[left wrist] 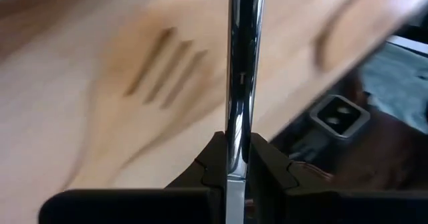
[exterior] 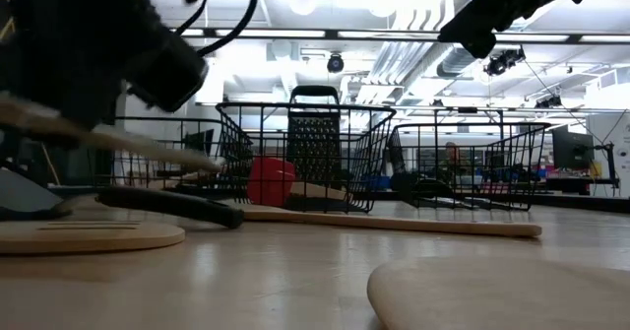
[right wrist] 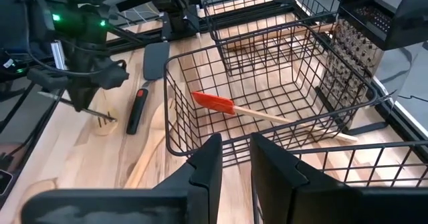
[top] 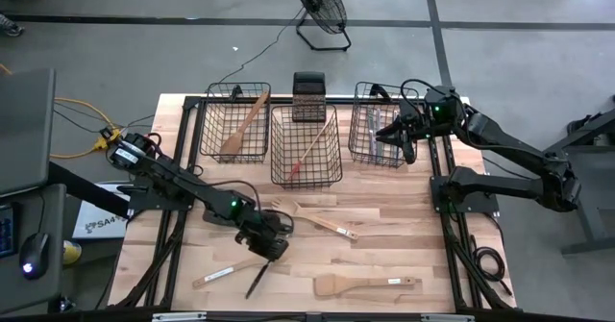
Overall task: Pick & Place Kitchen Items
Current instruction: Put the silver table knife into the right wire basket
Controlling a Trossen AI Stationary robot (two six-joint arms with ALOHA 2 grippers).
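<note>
My left gripper (top: 269, 243) is near the table's front left, shut on a slim silver metal utensil (left wrist: 241, 63) above a pale wooden slotted spatula (left wrist: 154, 70). My right gripper (top: 405, 145) hangs open and empty over the right wire basket (top: 365, 99), which holds silver cutlery (top: 373, 130). The middle basket holds a red spatula (right wrist: 214, 103). A wooden spoon (top: 240, 125) lies in the left basket. On the table lie a wooden spatula (top: 363, 284), a wooden utensil (top: 325, 223), a black spatula (top: 258, 280) and a pale utensil (top: 223, 274). My left gripper pinches the silver utensil's flat shaft (left wrist: 239, 154) between its two fingers, which lie across it. The utensil shows edge-on and runs on past the fingertips (left wrist: 214, 160). In the low view its shaft (exterior: 128, 143) slants clear of the table.
Three black wire baskets stand in a row at the table's far side, with a dark grater (top: 308, 96) behind the middle one. Black frame rails run along the left and right table edges. Bare wood shows at the table's right front (top: 423, 245).
</note>
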